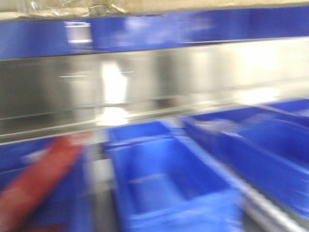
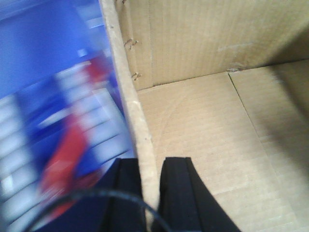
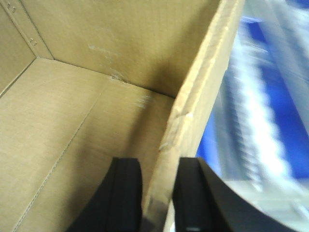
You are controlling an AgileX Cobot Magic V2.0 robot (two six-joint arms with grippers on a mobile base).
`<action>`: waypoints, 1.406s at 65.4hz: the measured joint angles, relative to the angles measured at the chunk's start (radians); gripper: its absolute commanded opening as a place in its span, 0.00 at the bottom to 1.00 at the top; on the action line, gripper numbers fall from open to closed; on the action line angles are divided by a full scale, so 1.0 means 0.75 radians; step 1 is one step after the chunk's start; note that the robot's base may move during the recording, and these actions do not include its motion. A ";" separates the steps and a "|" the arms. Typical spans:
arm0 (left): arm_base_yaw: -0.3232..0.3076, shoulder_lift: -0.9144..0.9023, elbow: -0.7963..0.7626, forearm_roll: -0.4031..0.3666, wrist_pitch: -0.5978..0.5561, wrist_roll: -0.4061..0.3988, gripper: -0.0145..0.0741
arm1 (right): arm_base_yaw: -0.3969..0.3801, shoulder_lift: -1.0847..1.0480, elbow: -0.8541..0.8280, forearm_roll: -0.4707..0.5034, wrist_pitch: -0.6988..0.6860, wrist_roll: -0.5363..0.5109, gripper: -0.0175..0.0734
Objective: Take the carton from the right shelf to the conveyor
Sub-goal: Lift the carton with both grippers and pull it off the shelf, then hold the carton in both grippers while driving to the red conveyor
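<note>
Both tools are clamped on the carton – the left tool pinches one side wall, with one black finger inside and the other outside. The right tool grips the opposite wall the same way. The carton hangs open-topped between them, its bare floor showing. In the blurred front view a beige taped edge crosses the top, above the bright rail of the right shelf and the blue bins.
</note>
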 measured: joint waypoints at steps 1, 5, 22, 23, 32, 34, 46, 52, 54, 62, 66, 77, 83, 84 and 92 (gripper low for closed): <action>0.000 0.000 0.000 0.000 0.000 0.000 0.15 | 0.000 0.000 0.000 0.000 0.000 0.000 0.11; 0.000 0.000 0.000 0.005 0.000 0.000 0.15 | 0.000 0.000 0.000 0.000 -0.002 0.000 0.11; 0.000 0.000 0.000 0.011 -0.003 0.000 0.15 | 0.000 0.000 0.000 0.000 -0.002 0.000 0.11; 0.000 0.000 0.000 0.011 -0.003 0.000 0.15 | 0.000 0.000 0.000 0.000 -0.002 0.000 0.11; 0.000 0.000 0.000 0.011 -0.003 0.000 0.15 | 0.000 0.000 0.000 0.000 -0.005 0.000 0.11; 0.000 0.000 0.000 0.013 -0.003 0.000 0.15 | 0.000 0.000 0.000 0.000 -0.005 0.000 0.11; 0.000 0.000 0.000 0.013 -0.003 -0.003 0.15 | 0.000 0.000 0.000 0.000 -0.005 0.000 0.11; 0.000 0.000 0.000 0.013 -0.003 -0.003 0.15 | 0.000 0.000 0.000 0.000 -0.005 0.000 0.11; 0.000 0.000 0.000 0.013 -0.003 -0.003 0.15 | 0.000 0.000 0.000 0.000 -0.005 0.000 0.11; -0.002 0.000 0.000 0.013 -0.005 -0.003 0.15 | 0.000 0.000 0.000 0.000 -0.005 0.000 0.11; -0.002 0.000 0.000 0.013 -0.005 -0.003 0.15 | 0.000 0.000 0.000 0.000 -0.005 0.000 0.11; -0.002 0.000 0.000 0.013 -0.005 -0.003 0.15 | 0.000 0.000 0.000 0.000 -0.005 0.000 0.11; -0.002 0.000 0.000 0.013 -0.005 -0.003 0.15 | 0.000 0.000 0.000 0.000 -0.005 0.000 0.11; -0.002 0.000 0.000 0.013 -0.005 -0.003 0.15 | 0.000 0.000 0.000 0.000 -0.005 0.000 0.11; -0.002 0.000 0.000 0.013 -0.005 -0.003 0.15 | 0.000 0.000 0.000 0.000 -0.005 0.000 0.11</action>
